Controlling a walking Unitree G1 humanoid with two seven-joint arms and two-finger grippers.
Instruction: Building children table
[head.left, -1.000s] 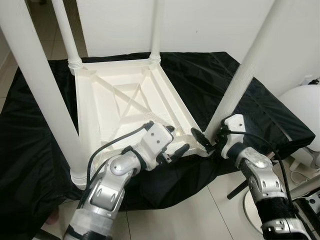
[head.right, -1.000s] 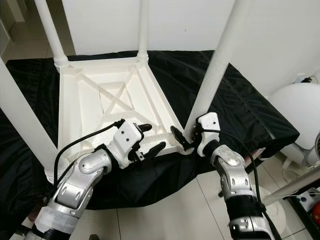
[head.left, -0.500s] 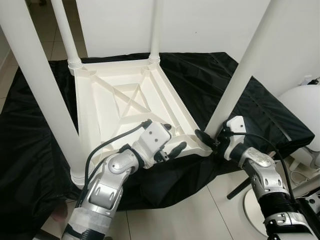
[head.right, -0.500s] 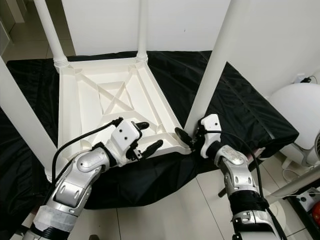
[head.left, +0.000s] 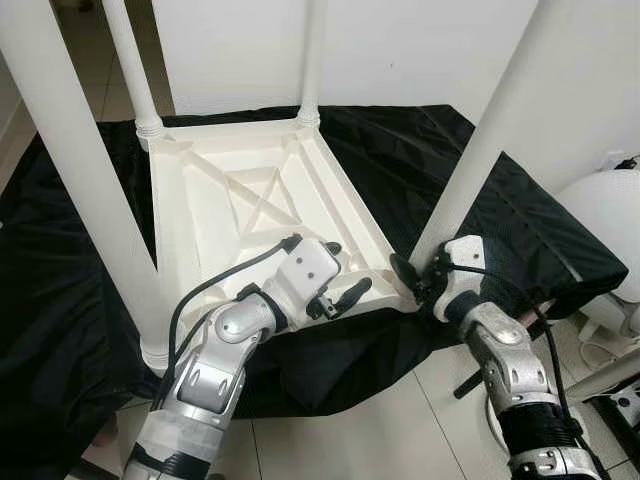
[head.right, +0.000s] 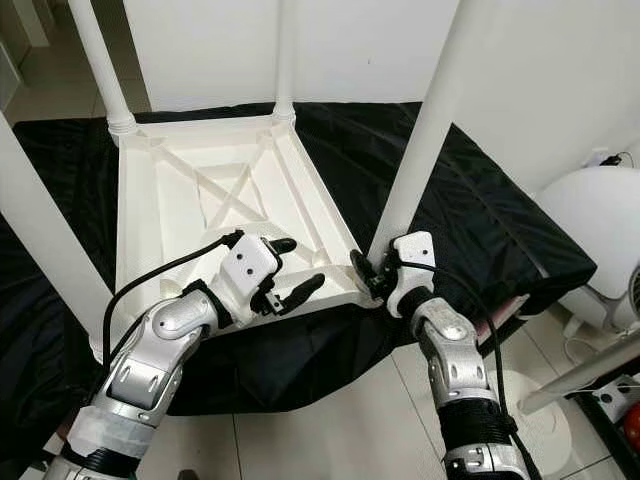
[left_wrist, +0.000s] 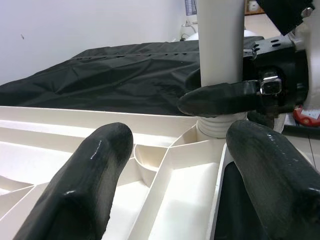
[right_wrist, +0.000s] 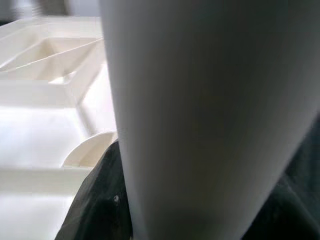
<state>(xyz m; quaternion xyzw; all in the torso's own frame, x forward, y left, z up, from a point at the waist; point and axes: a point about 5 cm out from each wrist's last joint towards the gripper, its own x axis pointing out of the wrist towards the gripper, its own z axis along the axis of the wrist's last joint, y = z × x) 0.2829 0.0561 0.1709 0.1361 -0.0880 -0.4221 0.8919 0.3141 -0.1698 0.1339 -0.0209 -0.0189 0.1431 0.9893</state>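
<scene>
A white plastic children's table (head.left: 250, 190) lies upside down on a black cloth (head.left: 520, 220), its legs pointing up. My left gripper (head.left: 347, 268) is open at the table's near rim, and its fingers (left_wrist: 95, 170) straddle that rim close to the near-right corner. My right gripper (head.left: 418, 278) is shut around the base of the near-right leg (head.left: 480, 150), where the leg meets its corner socket. One right finger (left_wrist: 220, 97) crosses in front of the leg's base. In the right wrist view the leg (right_wrist: 210, 110) is pressed right up against the camera.
The other legs stand at near left (head.left: 90, 200), far left (head.left: 130, 70) and the far corner (head.left: 313, 60). The cloth hangs over the near edge onto a tiled floor (head.left: 400, 420). A rounded white appliance (head.left: 610, 220) stands to the right, and a wall is behind.
My right gripper has drawn in tighter against the base of the near-right leg. My left gripper has edged a little farther along the near rim.
</scene>
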